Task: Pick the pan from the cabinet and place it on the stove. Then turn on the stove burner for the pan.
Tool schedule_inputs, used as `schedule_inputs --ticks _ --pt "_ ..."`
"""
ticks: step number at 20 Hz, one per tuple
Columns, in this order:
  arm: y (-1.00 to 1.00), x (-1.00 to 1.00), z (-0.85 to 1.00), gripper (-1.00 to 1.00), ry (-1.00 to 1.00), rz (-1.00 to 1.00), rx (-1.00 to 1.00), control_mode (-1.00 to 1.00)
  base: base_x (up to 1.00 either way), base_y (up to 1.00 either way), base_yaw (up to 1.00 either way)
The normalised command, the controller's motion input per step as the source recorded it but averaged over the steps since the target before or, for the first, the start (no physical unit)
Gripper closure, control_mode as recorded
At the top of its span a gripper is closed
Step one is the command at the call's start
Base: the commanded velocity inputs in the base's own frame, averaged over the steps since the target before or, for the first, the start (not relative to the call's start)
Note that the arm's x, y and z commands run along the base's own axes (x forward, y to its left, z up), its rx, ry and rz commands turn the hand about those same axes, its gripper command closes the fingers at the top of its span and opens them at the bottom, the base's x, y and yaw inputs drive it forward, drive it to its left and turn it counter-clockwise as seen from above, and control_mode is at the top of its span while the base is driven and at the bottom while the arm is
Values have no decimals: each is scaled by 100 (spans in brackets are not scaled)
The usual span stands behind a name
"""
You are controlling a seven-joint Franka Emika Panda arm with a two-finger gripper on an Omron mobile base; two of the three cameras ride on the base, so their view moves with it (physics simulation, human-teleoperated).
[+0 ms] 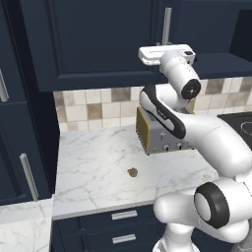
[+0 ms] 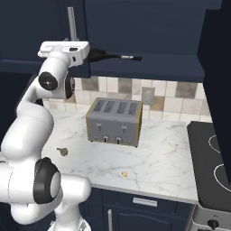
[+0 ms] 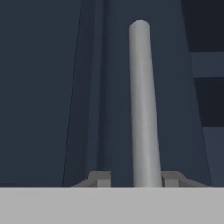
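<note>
- Left base view: my hand sits upper centre-right, raised to the bottom edge of the cabinet (image 1: pixel 98 44). The gripper (image 1: pixel 166 45) is at the foot of the vertical silver bar handle (image 1: pixel 167 25). The fingers are hidden behind the hand, so I can't tell their state from here. The toaster (image 1: pixel 157 135) stands on the marble counter (image 1: pixel 98 162), lower centre; a corner of the stove (image 1: pixel 241 123) shows at right edge.
- Right base view: the hand is upper left, at the same handle. Just to its right, the pan (image 2: pixel 101 55) shows as a dark rim with its long thin handle running horizontally toward frame right, on the cabinet shelf. The cabinet therefore holds the pan, beside my hand and at about its height. The stove lies at lower right, well apart.
- Hand view: the bar handle rises up the centre, between my two fingertips (image 3: pixel 101 178), one on each side. The jaws stand narrowly apart around the bar; whether the pads touch it I cannot tell.
- Judgement: door-opening step; pan not yet gripped.
</note>
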Motion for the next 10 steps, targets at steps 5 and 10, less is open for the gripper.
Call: schedule_inputs --ticks 5,10 --pt "22 -97 3 100 -2 1 0 -100 0 0 0" --pt "33 -100 2 100 -3 0 0 -100 0 0 0"
